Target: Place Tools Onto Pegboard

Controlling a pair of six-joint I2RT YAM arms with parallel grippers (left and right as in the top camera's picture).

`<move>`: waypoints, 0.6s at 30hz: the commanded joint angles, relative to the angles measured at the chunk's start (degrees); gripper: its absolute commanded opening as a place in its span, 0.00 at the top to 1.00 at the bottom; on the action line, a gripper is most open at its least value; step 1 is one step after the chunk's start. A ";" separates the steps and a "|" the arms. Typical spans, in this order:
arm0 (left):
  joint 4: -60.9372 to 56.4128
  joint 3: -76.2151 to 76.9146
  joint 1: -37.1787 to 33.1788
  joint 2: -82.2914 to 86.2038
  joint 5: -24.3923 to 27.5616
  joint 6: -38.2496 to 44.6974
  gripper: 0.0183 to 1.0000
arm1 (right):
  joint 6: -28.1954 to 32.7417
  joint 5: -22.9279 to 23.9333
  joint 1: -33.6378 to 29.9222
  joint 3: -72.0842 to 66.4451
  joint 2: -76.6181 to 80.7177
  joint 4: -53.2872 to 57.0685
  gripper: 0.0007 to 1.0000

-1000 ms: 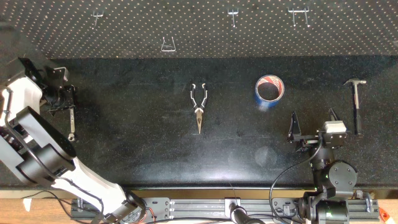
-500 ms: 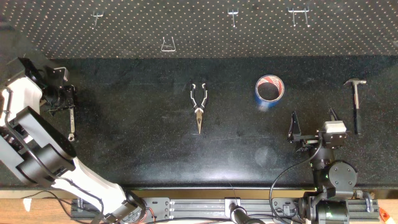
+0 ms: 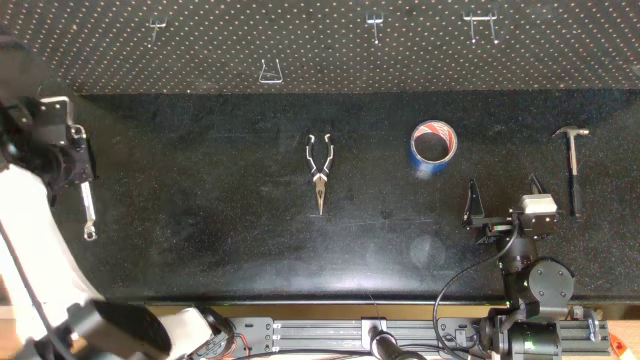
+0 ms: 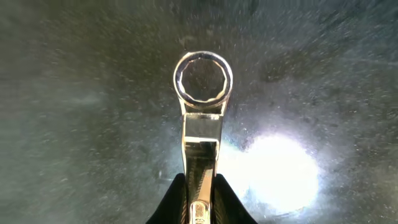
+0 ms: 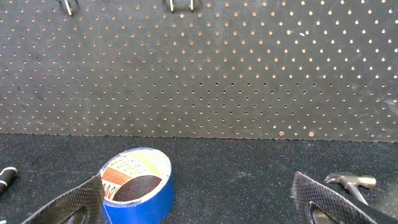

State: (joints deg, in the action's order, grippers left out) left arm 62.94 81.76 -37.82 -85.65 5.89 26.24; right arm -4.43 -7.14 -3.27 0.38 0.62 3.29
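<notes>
The left gripper (image 4: 199,199) is clamped on the wrench (image 4: 200,124) by its shank at the far left of the table (image 3: 220,220), ring end free, probably so it can slip over a pegboard (image 3: 300,50) hook (image 3: 154,27) (one sits at the board's left end). The right gripper (image 3: 500,200) waits with fingers apart; tape (image 3: 433,145), pliers (image 3: 319,172) and hammer (image 3: 573,170) lie on the table

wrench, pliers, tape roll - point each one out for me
wrench (image 4: 201,130): left wrist view, on the flat shaft just below the ring end
pliers (image 3: 319,178): top view, on the joint where the handles meet
tape roll (image 5: 149,202): right wrist view, on the blue outer wall
</notes>
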 commanded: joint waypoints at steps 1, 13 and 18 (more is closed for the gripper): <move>-7.74 -8.72 -1.42 3.89 1.01 -0.55 0.99 | -0.87 0.52 -0.07 -0.15 -0.57 0.35 0.02; -50.99 -32.48 22.88 9.97 -5.40 -10.91 0.99 | -0.90 0.52 -0.07 -0.15 -0.57 0.35 0.02; -55.52 -32.48 31.47 11.87 -11.69 -21.84 0.99 | -0.90 0.52 -0.07 -0.15 -0.57 0.35 0.02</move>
State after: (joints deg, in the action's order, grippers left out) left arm 10.44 49.10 -7.51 -76.95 -0.47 12.21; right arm -4.43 -7.14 -3.27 0.38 0.62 3.29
